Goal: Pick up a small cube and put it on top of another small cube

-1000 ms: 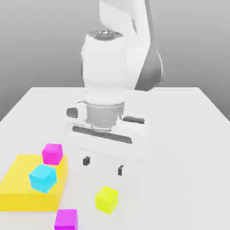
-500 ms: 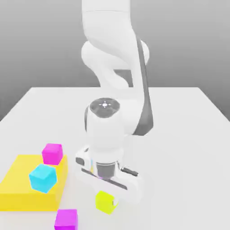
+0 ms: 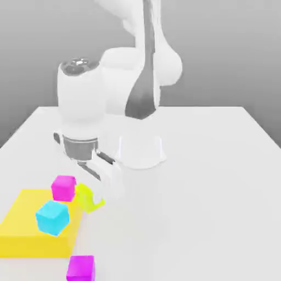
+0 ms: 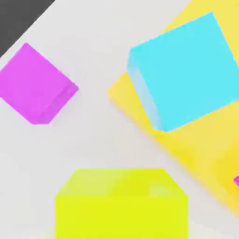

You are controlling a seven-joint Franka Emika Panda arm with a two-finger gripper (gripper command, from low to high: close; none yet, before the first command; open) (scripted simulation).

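Observation:
The small lime-yellow cube (image 3: 86, 197) hangs tilted well above the table, held under the hand with my gripper (image 3: 90, 200) shut on it. It sits right beside the magenta cube (image 3: 64, 187) that rests on the far corner of the flat golden-yellow block (image 3: 22, 233). A cyan cube (image 3: 52, 217) stands on the same block, nearer the front. The hand view shows the lime-yellow cube (image 4: 121, 205) close up, with the cyan cube (image 4: 186, 70) and the yellow block (image 4: 200, 149) below it.
A second magenta cube (image 3: 80, 268) lies on the white table (image 3: 219, 181) in front of the block; it also shows in the hand view (image 4: 35, 84). The arm's white base (image 3: 141, 151) stands mid-table behind the hand.
The open gripper came down over the lime-yellow cube, shut on it, then lifted it and carried it toward the exterior view's left, up to the yellow block.

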